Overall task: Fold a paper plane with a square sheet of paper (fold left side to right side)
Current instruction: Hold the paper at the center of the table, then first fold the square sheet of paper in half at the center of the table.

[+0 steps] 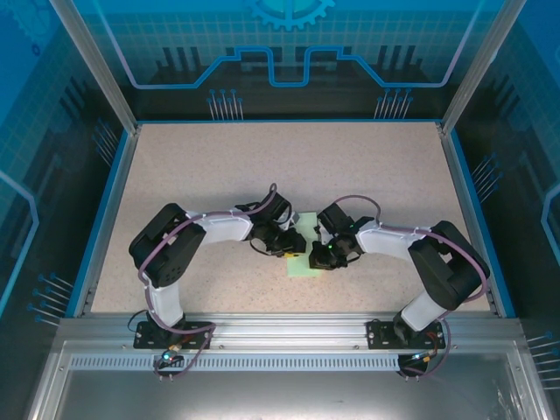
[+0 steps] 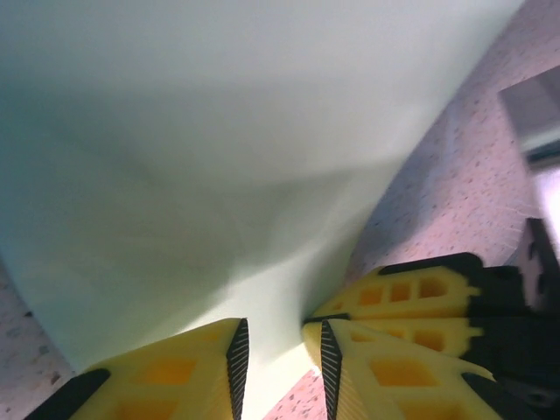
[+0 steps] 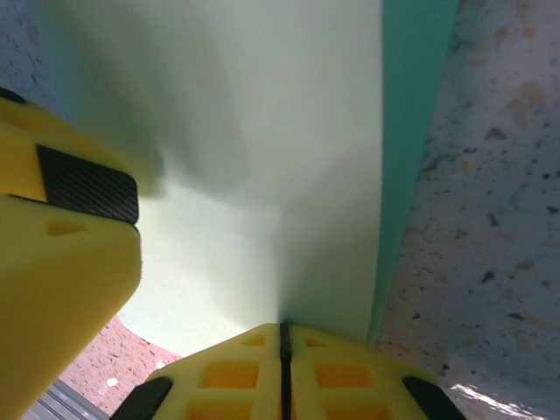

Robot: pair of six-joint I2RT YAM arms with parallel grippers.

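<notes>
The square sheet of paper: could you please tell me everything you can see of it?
The square sheet of paper is thin, pale mint green, plain and unmarked. It lies on the speckled table between the two arms, partly covered by them. It is folded over and nearly flat, with the grippers' shadows on it. The right gripper is shut on top of the paper, in from its edge. The left gripper is over the paper's surface, jaws apart. I cannot tell whether a crease is set.
</notes>
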